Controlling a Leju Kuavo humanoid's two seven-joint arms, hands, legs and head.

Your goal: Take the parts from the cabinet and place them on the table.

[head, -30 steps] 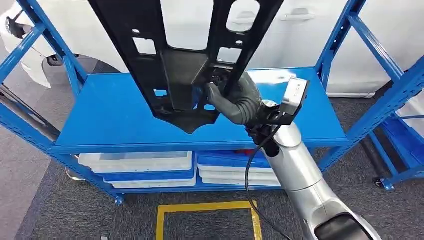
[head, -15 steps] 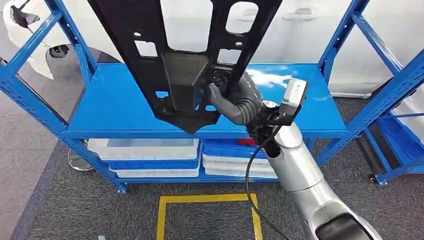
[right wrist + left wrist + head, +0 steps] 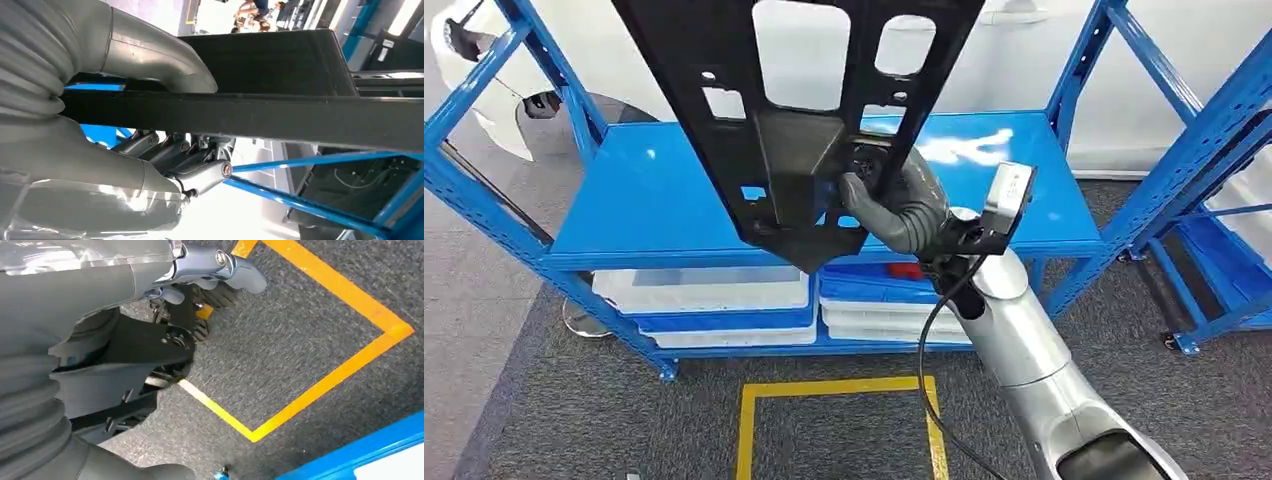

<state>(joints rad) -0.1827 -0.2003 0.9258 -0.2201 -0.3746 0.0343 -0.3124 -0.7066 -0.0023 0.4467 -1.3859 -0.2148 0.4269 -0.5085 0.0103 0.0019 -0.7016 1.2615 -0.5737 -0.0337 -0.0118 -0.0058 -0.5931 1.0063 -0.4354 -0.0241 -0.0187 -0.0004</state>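
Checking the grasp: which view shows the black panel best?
The head view: the black panel shows its cutouts and outline, with the right hand gripping its lower part. The right wrist view shows only its edge close up.

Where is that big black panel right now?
In the head view the black panel is held up in the air by the robot's right hand, which grips its lower edge in front of the blue shelf.

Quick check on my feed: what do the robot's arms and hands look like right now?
The right arm is silver and smooth, with a black cable looping beside it and a small grey camera box at the wrist. The right hand has a grey ribbed cover and thick grey thumb. The left hand has the same grey ribbing and silvery fingers.
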